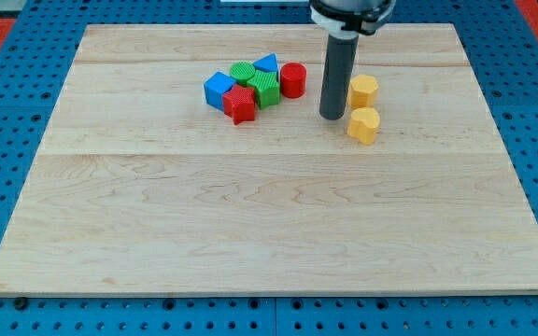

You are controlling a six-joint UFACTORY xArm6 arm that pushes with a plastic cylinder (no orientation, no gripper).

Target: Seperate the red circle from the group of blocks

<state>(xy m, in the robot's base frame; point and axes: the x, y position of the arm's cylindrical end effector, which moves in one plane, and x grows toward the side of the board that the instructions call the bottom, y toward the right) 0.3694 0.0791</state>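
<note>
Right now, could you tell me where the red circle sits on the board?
The red circle sits near the view's top, at the right edge of the block cluster, beside the green block and left of my tip.

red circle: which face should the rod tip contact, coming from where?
No grip, push only. The red circle sits at the cluster's right end, touching the green block. My tip stands right of it; probably contact its left-bottom side, pushing it up-right.

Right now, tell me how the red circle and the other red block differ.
The red circle is a smooth round cylinder at the cluster's right edge; the red star-like block is ridged and angular at the cluster's bottom. The circle sits nearer my tip. Both are red and touch green blocks.
</note>
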